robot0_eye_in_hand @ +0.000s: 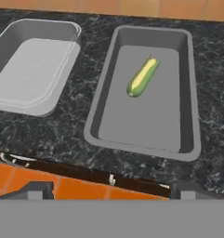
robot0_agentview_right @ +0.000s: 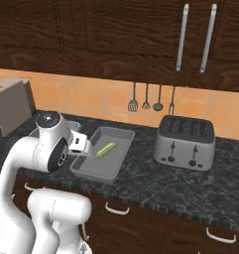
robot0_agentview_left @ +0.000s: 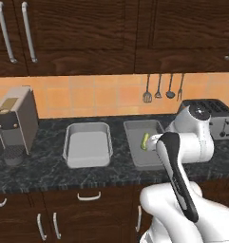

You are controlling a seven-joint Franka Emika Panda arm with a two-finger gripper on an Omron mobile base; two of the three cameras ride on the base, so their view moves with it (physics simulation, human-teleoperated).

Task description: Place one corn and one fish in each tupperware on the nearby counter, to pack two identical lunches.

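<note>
Gripper (robot0_eye_in_hand: pixel 108 193) stands with jaws spread wide and nothing between them; the two dark fingertips (robot0_eye_in_hand: pixel 36 190) show far apart at the bottom of the hand view, above the counter's front edge; no contact with any item. Just beyond the fingertips lies the right tupperware (robot0_eye_in_hand: pixel 187 97); one corn (robot0_eye_in_hand: pixel 142 77) rests inside it, lying at a slant toward the far end, on the tray floor and apart from the walls. The left tupperware (robot0_eye_in_hand: pixel 20 104) sits beside it on the counter (robot0_eye_in_hand: pixel 81 116), a strip of black stone between the two. In the left base view the coffee machine (robot0_agentview_left: pixel 14 123) stands at the left; the toaster (robot0_agentview_right: pixel 185 139) sits right of the trays; utensils (robot0_agentview_right: pixel 146 99) hang on the orange wall.
</note>
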